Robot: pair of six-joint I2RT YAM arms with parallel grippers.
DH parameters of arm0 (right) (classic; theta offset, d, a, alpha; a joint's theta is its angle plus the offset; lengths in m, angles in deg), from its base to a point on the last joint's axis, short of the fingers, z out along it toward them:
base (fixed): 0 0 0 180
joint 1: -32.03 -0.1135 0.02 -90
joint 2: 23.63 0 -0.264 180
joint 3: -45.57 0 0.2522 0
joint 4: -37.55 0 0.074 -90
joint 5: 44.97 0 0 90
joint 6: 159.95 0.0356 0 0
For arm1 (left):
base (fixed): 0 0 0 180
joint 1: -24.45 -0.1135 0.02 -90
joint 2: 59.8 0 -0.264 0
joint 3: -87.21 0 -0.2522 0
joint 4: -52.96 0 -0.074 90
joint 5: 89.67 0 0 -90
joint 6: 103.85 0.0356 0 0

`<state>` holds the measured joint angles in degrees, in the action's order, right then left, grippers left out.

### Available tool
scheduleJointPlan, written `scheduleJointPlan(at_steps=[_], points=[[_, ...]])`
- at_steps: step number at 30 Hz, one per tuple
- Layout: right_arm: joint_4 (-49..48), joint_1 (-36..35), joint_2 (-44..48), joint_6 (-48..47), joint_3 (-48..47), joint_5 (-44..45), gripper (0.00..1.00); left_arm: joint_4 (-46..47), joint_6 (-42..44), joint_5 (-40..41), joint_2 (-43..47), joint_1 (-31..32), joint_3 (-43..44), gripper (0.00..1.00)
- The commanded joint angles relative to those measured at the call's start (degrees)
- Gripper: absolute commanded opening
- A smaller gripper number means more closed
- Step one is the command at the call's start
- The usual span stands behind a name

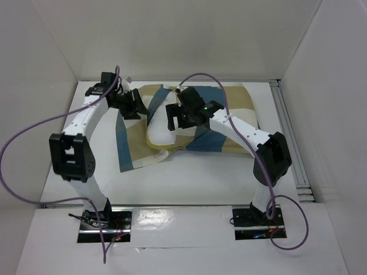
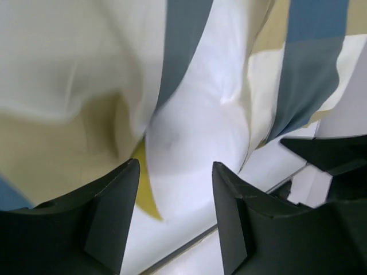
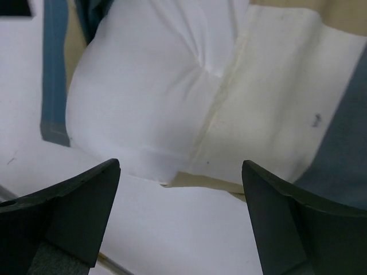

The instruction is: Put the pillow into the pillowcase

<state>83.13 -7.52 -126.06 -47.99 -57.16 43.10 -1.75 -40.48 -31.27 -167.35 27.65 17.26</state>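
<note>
1. Left jaws: spread, gripping nothing. The pillow (image 2: 195, 126) shows beyond the gap between them, with pillowcase (image 2: 309, 63) folds on either side.
2. Right jaws: spread wide, empty, poised over the pillow's exposed end.
3. Pillow: lies between the two sets of jaws, partly inside the pillowcase, white end protruding.
4. Pillowcase: rumpled on the counter (image 1: 189, 183) beneath both jaws.

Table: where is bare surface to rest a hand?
Bare table strip between the pillowcase and the arm bases; narrower strip right of it by the rail. Crowded over the pillow, where left hand and right hand hang.
</note>
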Motion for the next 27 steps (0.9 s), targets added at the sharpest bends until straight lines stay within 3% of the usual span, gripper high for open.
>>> scheduleJointPlan(at_steps=[1, 3, 7, 16, 19, 22, 24, 26, 27], points=[[3.60, -2.89, 1.11, -3.50, -5.24, 11.75, 0.94, 3.47, -4.20, 11.03, 13.39, 0.05, -10.21, 0.65], [5.10, -4.21, -0.57, -4.03, -8.48, 14.06, 0.95, 7.79, -4.74, 9.55, 16.92, 0.05, -18.37, 0.66], [6.33, -8.34, -5.31, -5.25, -11.93, 14.94, 0.96, 15.62, -7.20, 2.16, 16.59, 0.05, -24.30, 0.72], [5.80, -12.21, -12.87, -5.26, -17.81, 16.07, 1.00, 27.40, -9.05, 9.53, 8.59, 1.19, -25.36, 0.73], [5.80, -12.83, -15.95, -5.87, -17.82, 17.40, 1.00, 28.99, -9.67, 8.13, 7.27, 1.19, -25.36, 0.64], [5.28, -12.83, -18.85, -5.87, -17.82, 18.11, 0.99, 29.70, -10.98, 5.67, 6.03, 1.19, -24.84, 0.19], [5.28, -12.22, -20.08, -5.87, -17.12, 18.11, 0.86, 29.70, -10.98, 3.40, 4.90, 1.19, -24.84, 0.00], [4.67, -11.52, -20.09, -5.26, -17.12, 18.11, 0.64, 29.70, -10.98, 2.16, 4.89, 1.19, -24.22, 0.00], [4.66, -10.73, -20.09, -5.26, -17.12, 18.11, 0.29, 30.40, -10.98, 1.02, 4.89, 1.19, -24.22, 0.00]])
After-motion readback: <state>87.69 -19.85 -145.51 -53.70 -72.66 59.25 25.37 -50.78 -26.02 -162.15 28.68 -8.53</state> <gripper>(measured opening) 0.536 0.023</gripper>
